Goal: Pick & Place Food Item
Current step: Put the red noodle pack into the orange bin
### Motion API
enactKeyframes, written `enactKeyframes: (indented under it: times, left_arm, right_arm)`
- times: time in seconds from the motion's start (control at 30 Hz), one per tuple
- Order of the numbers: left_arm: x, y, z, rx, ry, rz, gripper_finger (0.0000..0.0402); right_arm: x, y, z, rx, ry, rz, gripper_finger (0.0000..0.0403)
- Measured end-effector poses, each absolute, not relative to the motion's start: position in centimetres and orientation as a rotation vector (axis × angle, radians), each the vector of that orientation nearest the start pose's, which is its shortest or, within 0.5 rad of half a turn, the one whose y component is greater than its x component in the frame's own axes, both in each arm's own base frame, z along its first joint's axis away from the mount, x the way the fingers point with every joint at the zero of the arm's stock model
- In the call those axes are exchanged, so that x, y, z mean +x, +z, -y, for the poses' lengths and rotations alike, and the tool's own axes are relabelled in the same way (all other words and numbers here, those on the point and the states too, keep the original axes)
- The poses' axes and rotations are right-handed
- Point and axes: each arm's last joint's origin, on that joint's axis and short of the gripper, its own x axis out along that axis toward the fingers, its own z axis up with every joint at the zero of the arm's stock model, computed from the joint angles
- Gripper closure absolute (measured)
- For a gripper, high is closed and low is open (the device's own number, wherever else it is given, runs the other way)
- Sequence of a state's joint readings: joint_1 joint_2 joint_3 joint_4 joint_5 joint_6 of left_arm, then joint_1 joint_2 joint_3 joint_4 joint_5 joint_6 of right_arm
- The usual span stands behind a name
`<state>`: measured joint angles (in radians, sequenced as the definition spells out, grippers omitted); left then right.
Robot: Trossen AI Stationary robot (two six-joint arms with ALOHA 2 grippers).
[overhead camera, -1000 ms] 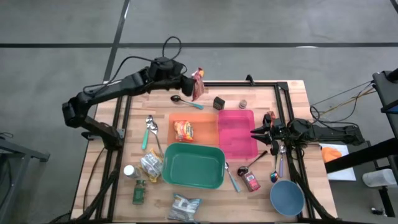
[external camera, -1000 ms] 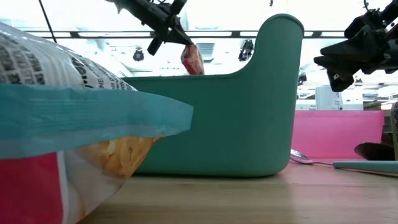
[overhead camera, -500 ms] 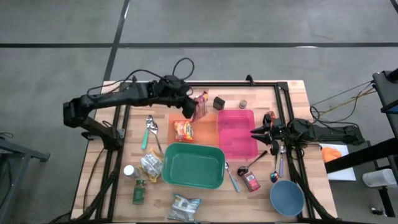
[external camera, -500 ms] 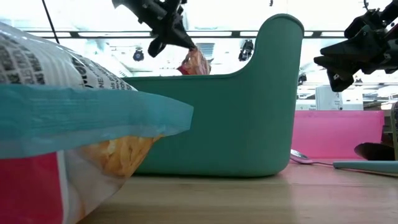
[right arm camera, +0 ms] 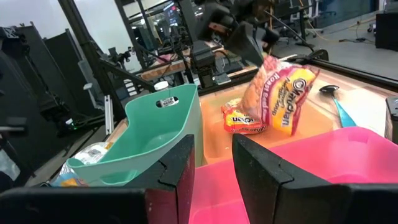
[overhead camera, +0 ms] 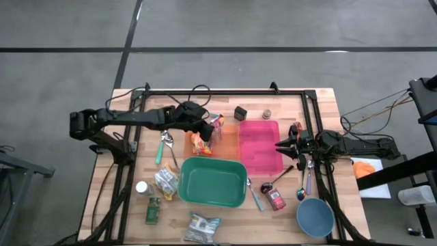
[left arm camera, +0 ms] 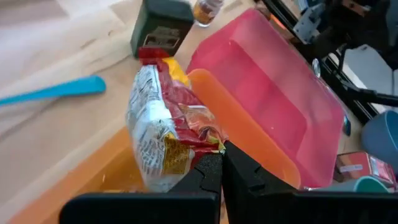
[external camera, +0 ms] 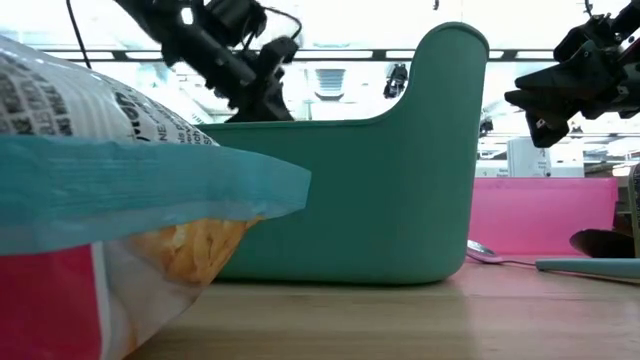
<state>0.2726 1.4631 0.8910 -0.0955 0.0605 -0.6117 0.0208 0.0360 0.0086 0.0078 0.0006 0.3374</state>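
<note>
High view is showing my left gripper [overhead camera: 207,128] clamping tight on the ramen packet [overhead camera: 217,124], hanging it over the orange tray [overhead camera: 229,145] beside another packet [overhead camera: 200,143] already lying there. I'm judging transport nearly finished, with lowering and release remaining; my right gripper [overhead camera: 278,145] is idling part-open and empty by the pink tray [overhead camera: 260,145].

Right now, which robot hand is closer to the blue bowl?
Right. The right hand waits at the pink tray's edge, just beyond the bowl. The left hand is across the table, holding a noodle packet.
</note>
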Motion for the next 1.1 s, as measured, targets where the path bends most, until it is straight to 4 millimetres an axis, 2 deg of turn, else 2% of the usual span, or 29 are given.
enactKeyframes:
  times: [0.27, 0.47, 0.57, 0.9, 1.1]
  left_arm:
    - [28.3, 19.6, -7.7, -0.79, 0.447, -0.615, 0.0398]
    - [28.2, 19.4, -7.7, -0.801, 0.453, -0.615, 0.0397]
    - [28.2, 19.5, -7.7, -0.801, 0.451, -0.611, 0.0384]
    - [28.3, 19.7, -7.7, -0.81, 0.416, -0.601, 0.0243]
    - [28.0, 21.5, -7.9, -0.809, 0.365, -0.519, 0.0165]
  right_arm:
    - [9.9, 16.4, -0.2, 0.337, 0.016, -0.023, 0.0296]
    - [9.9, 16.4, -0.2, 0.337, 0.017, -0.023, 0.0296]
    - [9.9, 16.4, -0.2, 0.337, 0.017, -0.023, 0.0296]
    - [9.9, 16.4, -0.2, 0.337, 0.017, -0.023, 0.0296]
    - [9.9, 16.4, -0.2, 0.337, 0.017, -0.023, 0.0296]
